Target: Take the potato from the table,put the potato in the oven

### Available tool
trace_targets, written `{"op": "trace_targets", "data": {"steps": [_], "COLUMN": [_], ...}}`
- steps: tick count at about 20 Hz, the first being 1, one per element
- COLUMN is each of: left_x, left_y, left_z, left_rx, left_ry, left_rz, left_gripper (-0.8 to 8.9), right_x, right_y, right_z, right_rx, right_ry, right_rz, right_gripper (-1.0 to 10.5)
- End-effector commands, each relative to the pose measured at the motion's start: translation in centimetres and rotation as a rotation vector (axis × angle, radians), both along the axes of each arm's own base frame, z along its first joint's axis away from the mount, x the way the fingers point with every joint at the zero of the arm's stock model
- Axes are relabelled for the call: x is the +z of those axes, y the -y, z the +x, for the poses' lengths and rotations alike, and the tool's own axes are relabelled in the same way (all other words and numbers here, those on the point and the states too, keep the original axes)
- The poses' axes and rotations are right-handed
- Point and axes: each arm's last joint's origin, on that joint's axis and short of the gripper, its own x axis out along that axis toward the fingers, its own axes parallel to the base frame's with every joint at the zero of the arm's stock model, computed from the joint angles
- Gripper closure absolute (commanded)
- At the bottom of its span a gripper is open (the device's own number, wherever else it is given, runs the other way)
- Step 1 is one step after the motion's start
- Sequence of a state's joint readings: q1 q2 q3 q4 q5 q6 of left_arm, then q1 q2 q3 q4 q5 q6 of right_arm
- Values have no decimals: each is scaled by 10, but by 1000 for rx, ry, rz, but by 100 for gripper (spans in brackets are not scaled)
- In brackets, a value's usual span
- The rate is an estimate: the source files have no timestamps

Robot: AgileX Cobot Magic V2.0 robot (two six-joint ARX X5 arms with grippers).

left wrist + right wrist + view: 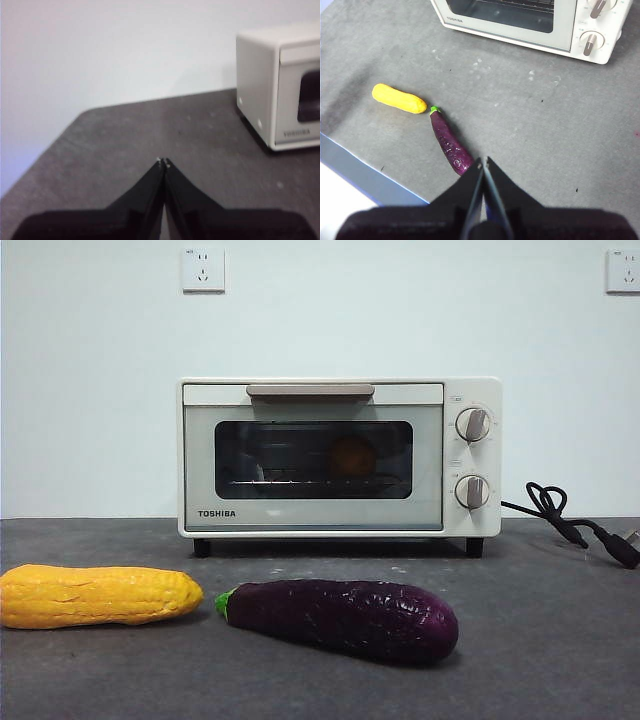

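The cream-white oven (315, 523) stands at the back of the table (550, 640) with its door shut. Behind the dark glass, a round tan-brown lump, the potato (352, 457), shows dimly on the rack. My left gripper (163, 162) is shut and empty above bare table, off to the oven's (257, 85) left side. My right gripper (483, 161) is shut and empty, high above the table in front of the oven (567, 32), over the eggplant's thick end. Neither gripper shows in the front view.
A yellow corn cob (95, 595) (399, 98) lies at the front left. A purple eggplant (345, 617) (449, 142) lies beside it in front of the oven. The oven's black cord (560, 515) trails to the right. The table's front edge (365, 175) is near the vegetables.
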State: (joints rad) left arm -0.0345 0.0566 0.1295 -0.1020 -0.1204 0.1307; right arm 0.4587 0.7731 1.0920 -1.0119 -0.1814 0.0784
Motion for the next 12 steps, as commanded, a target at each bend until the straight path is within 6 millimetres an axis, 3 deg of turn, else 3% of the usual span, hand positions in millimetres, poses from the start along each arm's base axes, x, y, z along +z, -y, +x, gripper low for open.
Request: {"op": "trace_targets", "data": {"steps": [1,8,12], "left_x": [-16,-43,-45], "left_y": [1,7,8], "left_z": [1,2,2], "left_rx": [-26,-234,-277], "left_ry": [-12,-141,-159], "left_rz": [1,-19,-60], "left_gripper": [817,817,817], "right_x": [0,0,0], "right_y": [0,0,0], "right_z": [0,0,0], "right_rx": [2,2,2], "right_ry": [3,3,3], "right_rz": [0,0,0], "right_gripper": [946,946,946]}}
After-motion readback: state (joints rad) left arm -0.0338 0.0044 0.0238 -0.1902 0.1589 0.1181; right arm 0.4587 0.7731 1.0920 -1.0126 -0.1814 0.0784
